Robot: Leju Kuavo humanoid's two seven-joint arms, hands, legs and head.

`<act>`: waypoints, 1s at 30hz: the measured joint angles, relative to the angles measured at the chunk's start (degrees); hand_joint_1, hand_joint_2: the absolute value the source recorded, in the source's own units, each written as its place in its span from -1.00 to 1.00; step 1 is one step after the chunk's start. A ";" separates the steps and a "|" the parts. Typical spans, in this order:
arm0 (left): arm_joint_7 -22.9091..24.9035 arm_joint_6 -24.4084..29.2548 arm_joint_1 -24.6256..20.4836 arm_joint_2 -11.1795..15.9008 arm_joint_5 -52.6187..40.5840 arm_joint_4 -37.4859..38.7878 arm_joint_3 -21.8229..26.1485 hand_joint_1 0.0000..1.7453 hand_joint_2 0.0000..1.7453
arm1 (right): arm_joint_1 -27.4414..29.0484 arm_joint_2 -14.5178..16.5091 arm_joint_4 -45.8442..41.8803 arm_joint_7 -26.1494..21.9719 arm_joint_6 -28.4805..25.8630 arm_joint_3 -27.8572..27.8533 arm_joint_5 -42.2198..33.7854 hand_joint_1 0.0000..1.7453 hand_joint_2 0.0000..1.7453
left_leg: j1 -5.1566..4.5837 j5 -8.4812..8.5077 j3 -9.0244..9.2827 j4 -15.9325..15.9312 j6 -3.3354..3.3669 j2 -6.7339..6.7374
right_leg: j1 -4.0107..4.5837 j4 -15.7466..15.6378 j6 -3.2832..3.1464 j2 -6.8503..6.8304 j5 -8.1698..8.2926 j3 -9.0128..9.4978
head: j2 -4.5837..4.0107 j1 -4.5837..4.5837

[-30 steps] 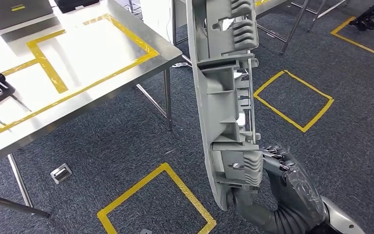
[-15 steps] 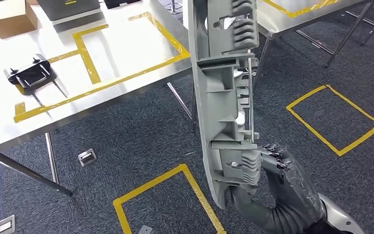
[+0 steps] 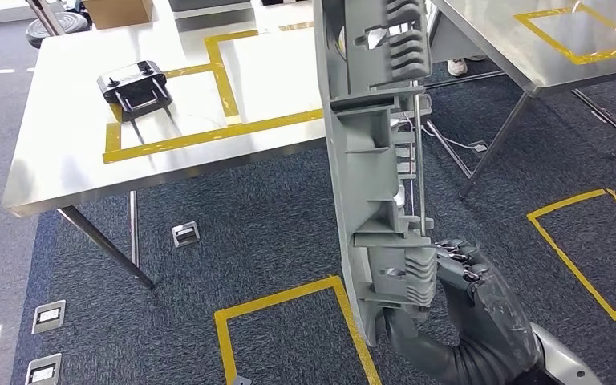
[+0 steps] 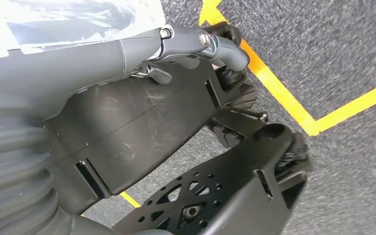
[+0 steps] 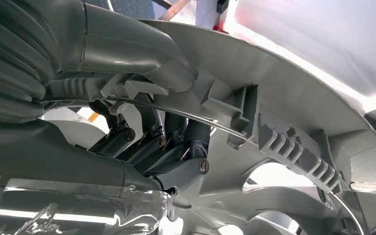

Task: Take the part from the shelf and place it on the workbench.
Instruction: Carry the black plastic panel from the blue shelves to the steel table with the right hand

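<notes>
The part (image 3: 373, 160), a long grey moulded plastic piece with ribs, clips and a thin metal rod along one side, stands nearly upright in the head view, its lower end gripped by the right hand (image 3: 457, 301). The fingers (image 3: 459, 258) wrap over the ribbed block near its bottom while the thumb presses from beneath; the right wrist view shows the same hand (image 5: 142, 137) with dark fingers tucked behind the rod and closed on the part (image 5: 284, 112). From the fingers the part rises high above the floor, well clear of any table.

Beyond the fingertips and to their left stands the workbench (image 3: 64, 160), a steel table with yellow tape lines on its top (the part's upper half covers its near right corner). A second steel table (image 3: 497, 40) lies beyond the fingers to the right. A black controller (image 3: 135, 83) sits on the workbench, far from the hand. On the dark carpet, a yellow tape square (image 3: 289, 321) lies just left of the fingers and another (image 3: 593, 241) to their right. Small metal floor plates (image 3: 184, 234) lie further left.

The left hand (image 4: 127, 63) hangs over carpet and yellow tape (image 4: 284, 93), its fingers (image 4: 215, 44) curled in, holding nothing.
</notes>
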 joint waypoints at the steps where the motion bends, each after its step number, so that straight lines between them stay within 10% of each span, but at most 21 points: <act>1: -0.01 -0.01 0.00 -0.02 0.01 0.00 0.00 -1.00 1.00 | 0.02 0.00 0.01 -0.04 -0.02 0.01 0.00 1.00 1.00 | -0.02 -0.21 0.16 0.16 -0.04 -0.53 | 0.01 -2.75 -0.17 0.06 2.39 0.77 | 0.00 0.08; 3: -0.02 0.00 0.00 -0.05 0.02 0.00 0.00 -1.00 1.00 | -0.02 0.01 0.01 -0.22 -0.07 0.01 0.00 1.00 1.00 | -0.11 -0.77 0.29 0.61 -0.38 -1.26 | 0.05 -9.47 -0.57 0.53 6.28 3.19 | 0.00 0.32; 6: -0.03 0.01 -0.05 -0.02 0.06 0.00 0.01 -1.00 1.00 | -0.15 0.02 -0.02 -0.56 -0.14 -0.01 0.00 1.00 1.00 | -0.31 -1.22 -0.24 1.21 -0.88 -1.48 | 0.15 -13.30 -0.88 1.12 6.73 4.47 | 0.00 0.22; 30: 0.73 0.05 -0.15 0.27 0.33 0.00 0.00 -1.00 1.00 | -0.19 0.04 -0.02 -0.80 -0.19 -0.04 0.00 1.00 1.00 | -0.13 -1.00 0.41 0.13 -1.82 -1.29 | 0.37 -13.77 -1.71 1.18 6.48 4.92 | 0.00 -0.46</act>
